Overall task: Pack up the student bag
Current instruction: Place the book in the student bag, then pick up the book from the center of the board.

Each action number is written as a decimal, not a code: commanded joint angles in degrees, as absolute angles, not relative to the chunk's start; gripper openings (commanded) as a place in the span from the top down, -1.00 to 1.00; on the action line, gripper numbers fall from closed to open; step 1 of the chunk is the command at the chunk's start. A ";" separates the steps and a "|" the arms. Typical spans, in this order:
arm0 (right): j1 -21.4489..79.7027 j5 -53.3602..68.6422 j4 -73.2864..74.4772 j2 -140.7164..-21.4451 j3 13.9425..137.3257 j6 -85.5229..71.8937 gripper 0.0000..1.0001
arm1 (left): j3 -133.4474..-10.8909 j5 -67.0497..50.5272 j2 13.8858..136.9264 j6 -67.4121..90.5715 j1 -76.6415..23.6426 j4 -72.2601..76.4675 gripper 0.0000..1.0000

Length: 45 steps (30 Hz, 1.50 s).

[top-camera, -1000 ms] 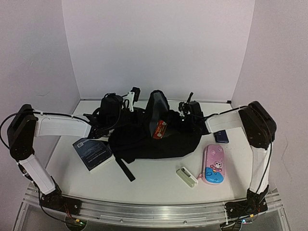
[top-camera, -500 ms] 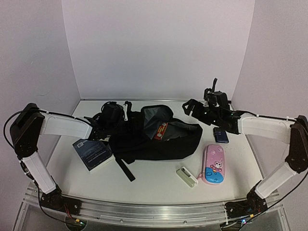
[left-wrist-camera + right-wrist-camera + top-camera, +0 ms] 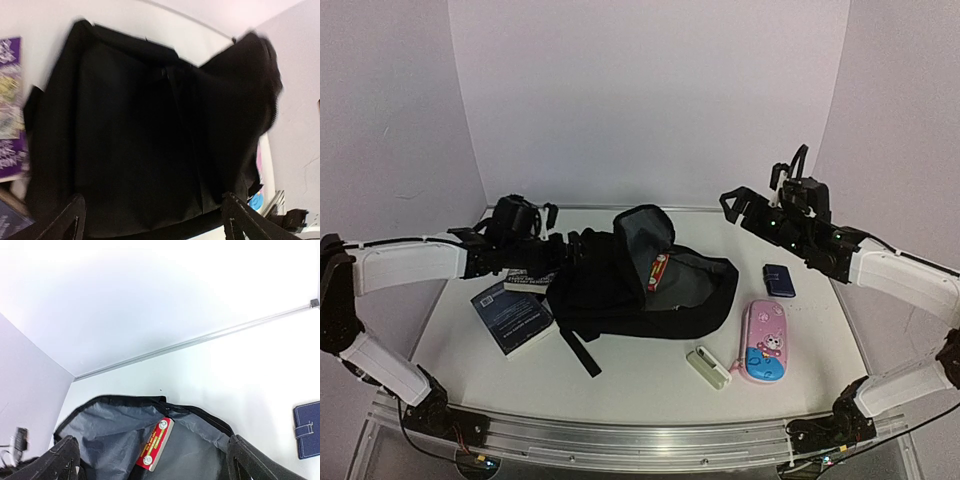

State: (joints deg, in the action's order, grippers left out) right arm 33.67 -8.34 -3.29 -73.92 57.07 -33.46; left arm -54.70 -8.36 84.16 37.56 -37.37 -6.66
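Black soft fabric backpack point(image 3: 640, 295) lies mid-table, mouth gaping, grey lining showing, a flat red packet point(image 3: 657, 271) lodged in the opening. Left gripper point(image 3: 152, 215) sits at the bag's left flank, jaws spread wide and empty; the wrist view is smeared, so fabric contact can't be called. Right gripper point(image 3: 152, 460) hangs raised to the right of the bag, jaws wide, nothing in them. Reads as a gap between loads: one item in, more to go. Likely next pick for the right arm is the small dark blue wallet point(image 3: 779, 280) or the pink cartoon pencil case point(image 3: 765, 342). Wallet lies near the table's right edge, so a top-down approach suits. The upright flap narrows the drop path. A loose black strap point(image 3: 578, 352) trails frontward, and a dark blue book point(image 3: 515, 318) crowds the left side.
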 commanded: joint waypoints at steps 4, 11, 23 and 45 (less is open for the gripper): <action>33.59 -8.58 -2.24 -73.04 56.07 -32.69 -0.96 | -48.31 -19.19 75.41 40.69 -19.02 -11.80 -0.98; 33.72 -7.43 -2.35 -73.89 55.72 -33.49 -0.97 | -37.24 -25.11 76.17 47.72 -4.53 -2.10 -0.97; 33.66 -7.21 -2.35 -74.54 55.94 -33.39 -0.97 | -31.99 -28.13 85.69 53.28 -0.61 13.29 -0.20; 33.67 -8.17 -1.00 -73.77 57.18 -32.80 -0.96 | -30.37 -28.20 94.29 57.76 -0.28 38.04 0.99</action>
